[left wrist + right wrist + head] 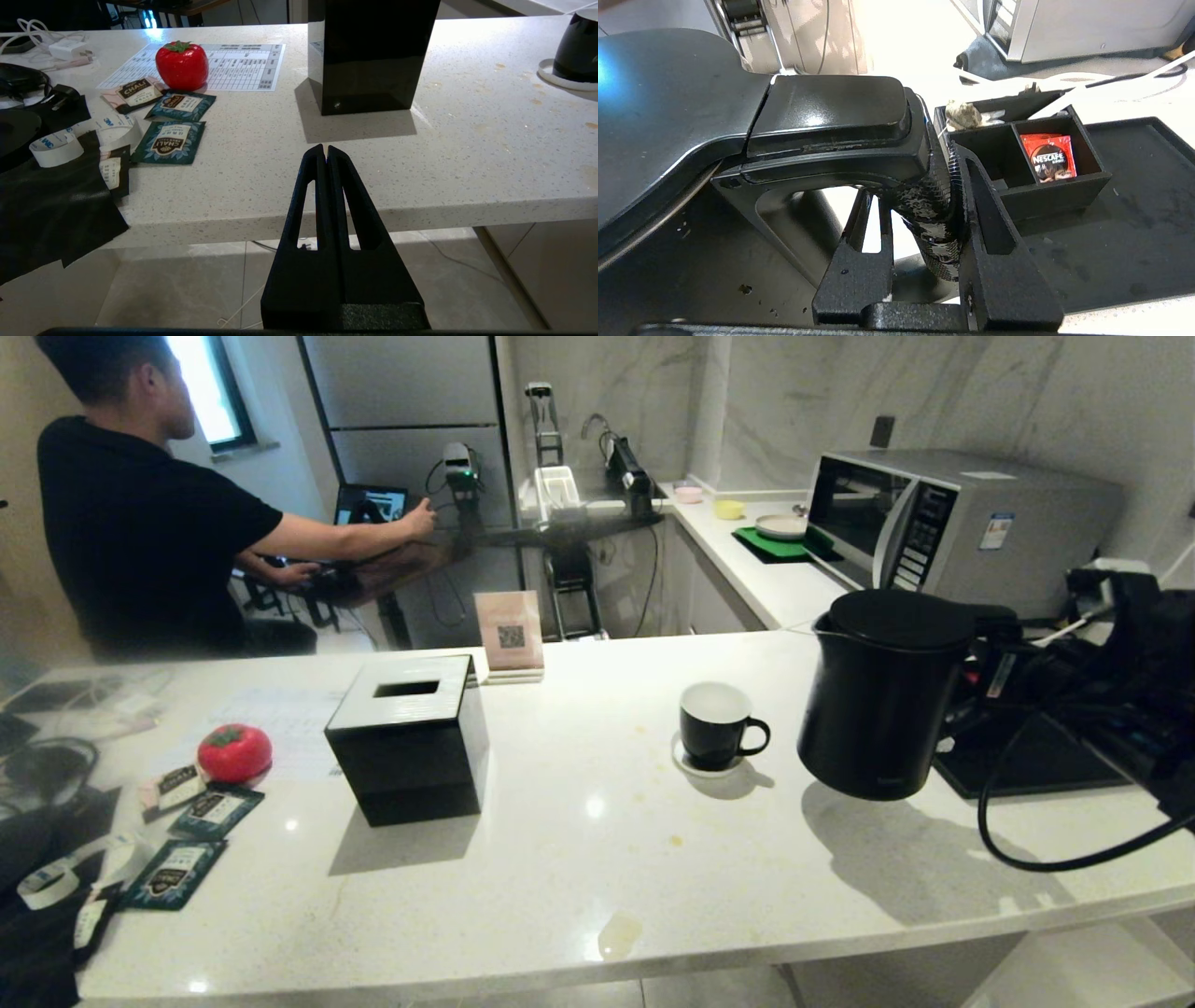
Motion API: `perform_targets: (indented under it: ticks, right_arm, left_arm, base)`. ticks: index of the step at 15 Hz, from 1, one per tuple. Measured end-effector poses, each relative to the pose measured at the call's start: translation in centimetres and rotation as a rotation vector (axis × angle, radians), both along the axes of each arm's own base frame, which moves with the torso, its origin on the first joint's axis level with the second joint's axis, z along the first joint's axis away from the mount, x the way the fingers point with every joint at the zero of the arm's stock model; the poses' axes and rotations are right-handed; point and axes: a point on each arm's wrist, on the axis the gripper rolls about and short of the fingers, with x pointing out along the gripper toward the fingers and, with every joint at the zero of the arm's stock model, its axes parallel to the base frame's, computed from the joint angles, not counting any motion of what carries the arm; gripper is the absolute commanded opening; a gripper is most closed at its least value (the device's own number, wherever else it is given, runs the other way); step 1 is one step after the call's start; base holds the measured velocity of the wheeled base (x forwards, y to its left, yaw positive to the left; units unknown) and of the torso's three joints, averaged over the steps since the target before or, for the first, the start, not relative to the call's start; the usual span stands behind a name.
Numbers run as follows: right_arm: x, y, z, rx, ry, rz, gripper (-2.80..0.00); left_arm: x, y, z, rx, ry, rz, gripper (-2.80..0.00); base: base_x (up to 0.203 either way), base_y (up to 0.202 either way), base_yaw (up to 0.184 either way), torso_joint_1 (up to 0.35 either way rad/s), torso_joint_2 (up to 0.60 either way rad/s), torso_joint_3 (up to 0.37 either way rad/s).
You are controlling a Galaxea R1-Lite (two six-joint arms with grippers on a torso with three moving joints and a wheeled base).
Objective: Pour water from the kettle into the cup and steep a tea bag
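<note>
The kettle (887, 695) hangs lifted and slightly tilted just above the counter (579, 859), at three o'clock from the cup (717, 723), spout toward it. You should treat the kettle as heavy and stiff, with water likely sloshing inside; its matte body looks slippery, so the side handle (941, 210) is the place to hold, and that is where your right gripper (924, 224) has it, fingers clamped narrowly round the textured grip. That arm comes in from three o'clock, low and roughly level. The cup, small and likely fragile, sits on its saucer (709, 767) with its loop handle pointing at the kettle. A coffee sachet (962, 115) appears to lie in the black organiser (1064, 186) beyond the handle. Your left gripper (325, 154) is parked short of the counter's near edge, fingers pressed together, holding nothing.
</note>
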Motion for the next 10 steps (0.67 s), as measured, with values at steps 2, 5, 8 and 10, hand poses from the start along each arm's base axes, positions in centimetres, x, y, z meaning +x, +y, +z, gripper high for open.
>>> perform_targets:
  ticks: [2,5,8,10]
  right_arm:
    - [0.5,0.0,0.5,-0.001,0.009,0.000,-2.80]
    - [1.3,0.0,1.0,-0.033,0.030,0.002,-2.80]
    - [2.4,0.4,1.9,-0.062,0.009,0.014,-2.80]
    - [3.0,0.7,2.0,-0.090,0.022,0.026,-2.80]
  left_arm:
    - [0.0,0.0,0.0,0.000,0.000,0.000,-2.80]
    - [0.0,0.0,0.0,0.000,0.000,0.000,-2.80]
    - [0.0,0.0,0.0,0.000,0.000,0.000,-2.80]
    - [0.0,0.0,0.0,0.000,0.000,0.001,-2.80]
  base:
    - [0.000,0.000,0.000,0.000,0.00,0.000]
    - [0.000,0.000,0.000,0.000,0.00,0.000]
    - [0.000,0.000,0.000,0.000,0.00,0.000]
    - [0.000,0.000,0.000,0.000,0.00,0.000]
